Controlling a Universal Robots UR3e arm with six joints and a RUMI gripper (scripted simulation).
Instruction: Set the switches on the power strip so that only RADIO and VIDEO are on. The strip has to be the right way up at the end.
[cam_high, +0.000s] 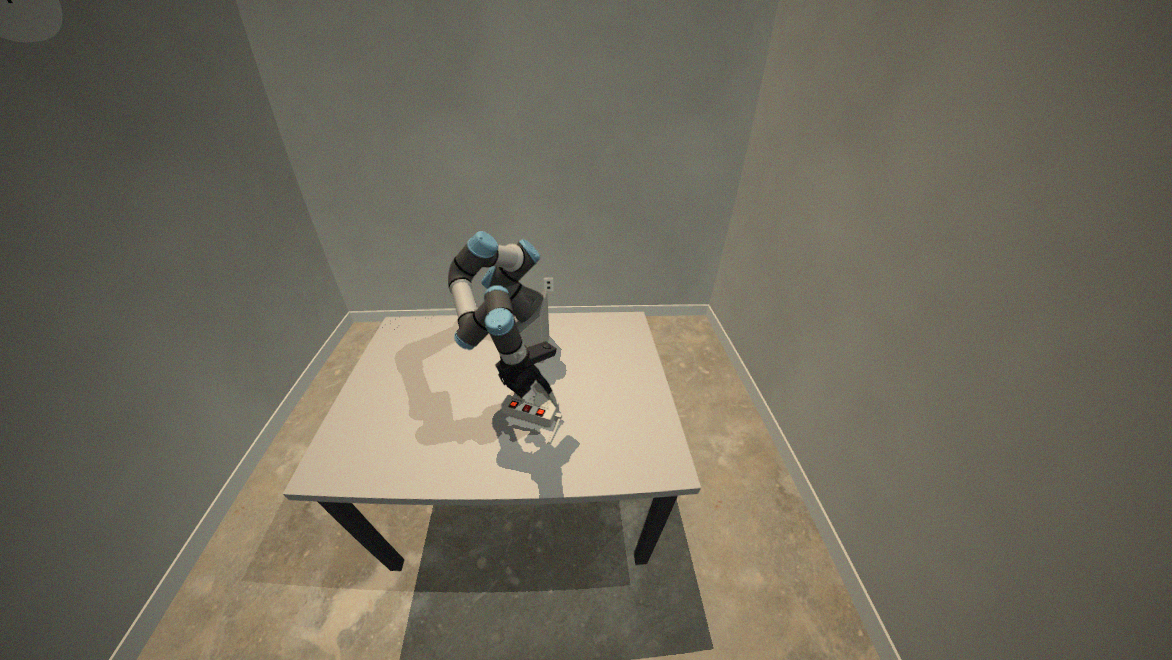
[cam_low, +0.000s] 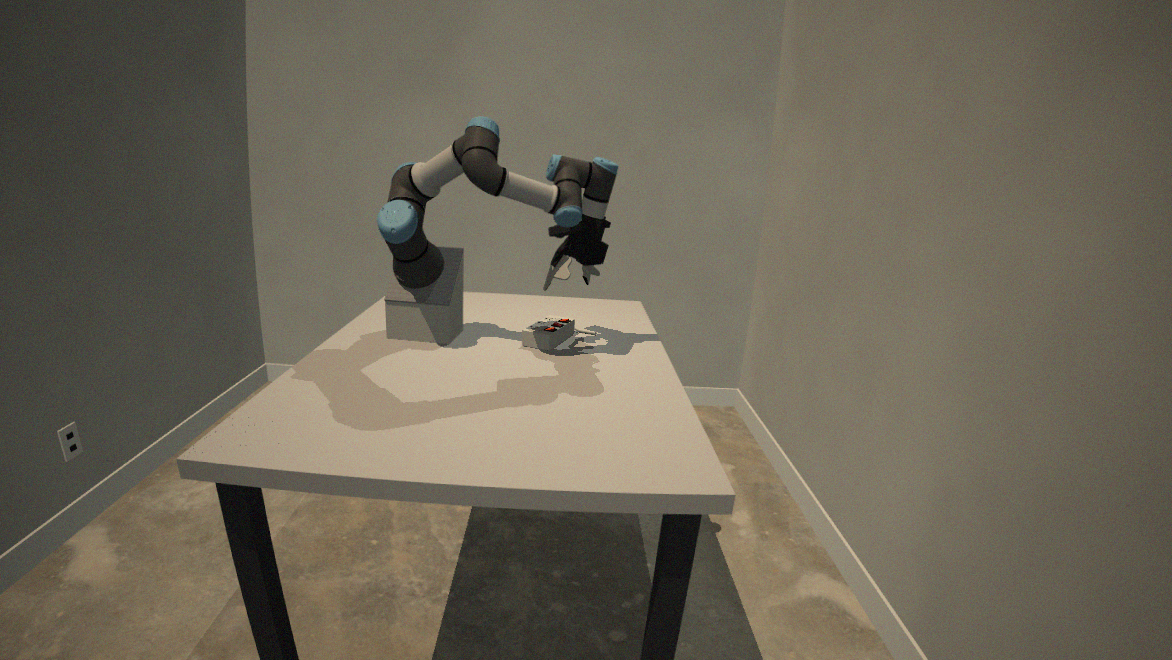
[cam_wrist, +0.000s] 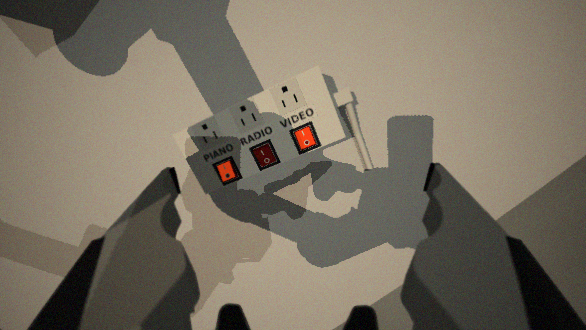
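Standing on dark legs, the pale tabletop (cam_low: 459, 459) carries a grey pedestal (cam_low: 422, 323) at its far side, from which the UR3e arm (cam_low: 500, 184) reaches right. Its gripper (cam_low: 571, 278) hangs well above the power strip (cam_low: 553, 334), fingers spread wide with nothing between them. That strip lies face up on the far right part of the tabletop. PIANO (cam_wrist: 226, 170) and VIDEO (cam_wrist: 305, 137) glow bright orange; the RADIO switch (cam_wrist: 265, 154) between them is dark red.
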